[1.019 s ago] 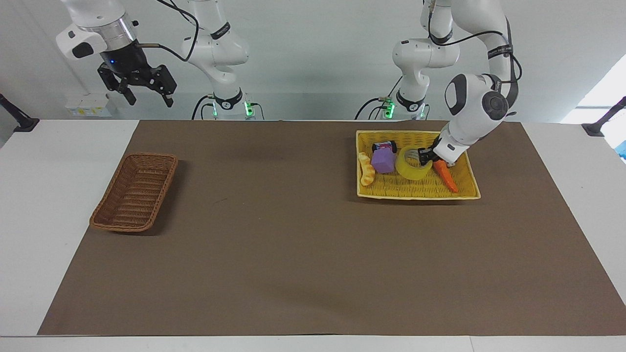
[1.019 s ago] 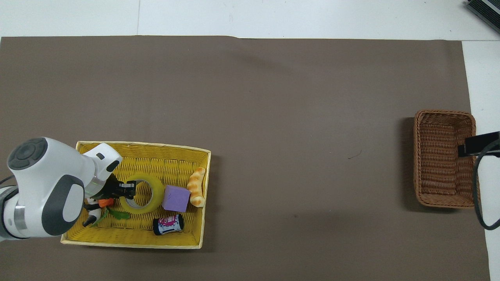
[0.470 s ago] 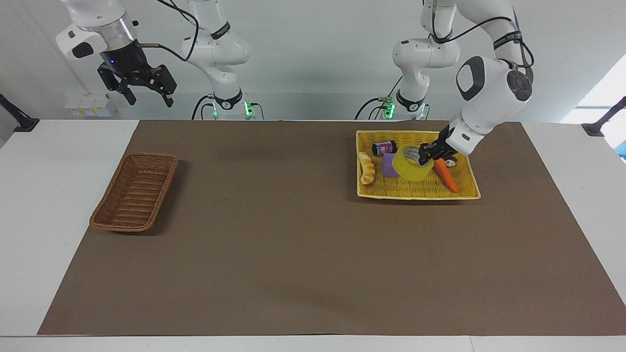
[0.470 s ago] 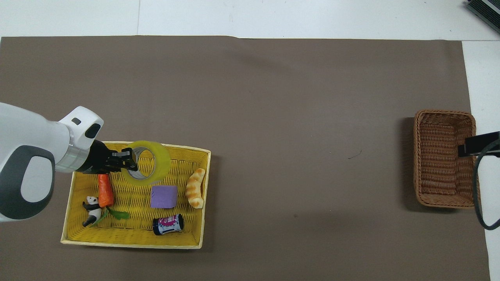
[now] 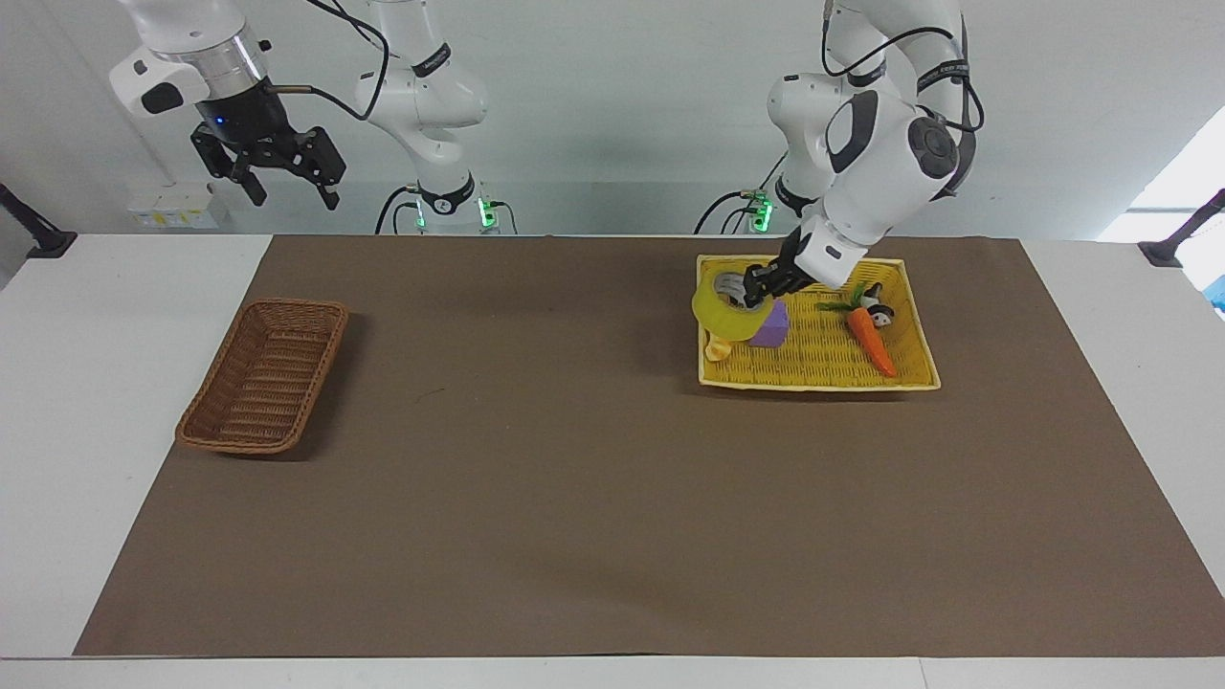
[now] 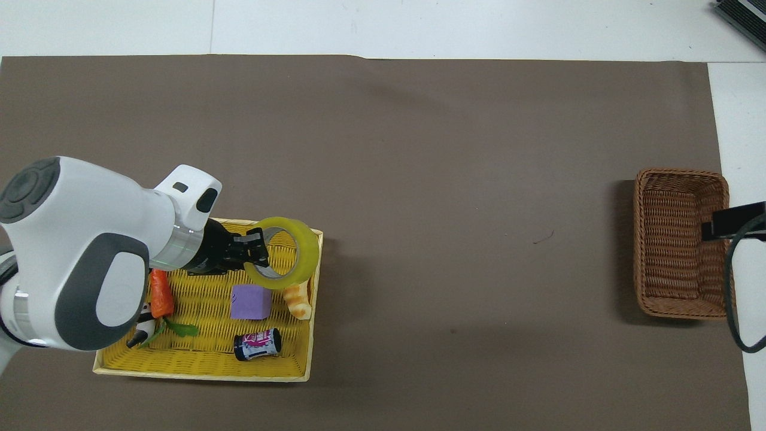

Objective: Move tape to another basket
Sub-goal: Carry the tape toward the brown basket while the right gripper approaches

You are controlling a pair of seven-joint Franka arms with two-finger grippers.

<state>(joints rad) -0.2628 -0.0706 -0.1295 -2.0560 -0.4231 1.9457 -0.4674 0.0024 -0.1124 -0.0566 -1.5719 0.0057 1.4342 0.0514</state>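
The left gripper [image 5: 756, 287] was clamped on the wall of the tape [image 5: 723, 314], one finger inside the core hole, one outside, and the roll hung tilted in the air. It was over the edge of the yellow basket [image 5: 919, 354] toward the right arm's end of the table, above the purple cube [image 5: 773, 325] and the bread-like toy [image 5: 716, 350]. In the overhead view the tape [image 6: 286, 260] covered that basket rim [image 6: 197, 374], gripper [image 6: 254, 254] just beside it.

The brown basket [image 5: 263, 388] sat well apart, at the right arm's end of the table, nothing seen in it. The right gripper [image 5: 278, 177] was wide open, holding nothing, waiting up in the air above that end of the table.

Step in hand: carry across. Judged early in the task, lifted but not delivered.

To do it well:
- keep the roll high enough to clear the yellow rim and the toys under it
- hold the pinch firm; a one-wall grip lets the roll swing, so move smoothly
- it is a long reach, so a handover to the right arm might be needed
- the brown basket is narrow, so centre the roll over it and lower before letting go

The carrot [image 5: 869, 340], panda toy [image 6: 139, 317] and small can [image 6: 257, 344] lay in the yellow basket and should stay put.
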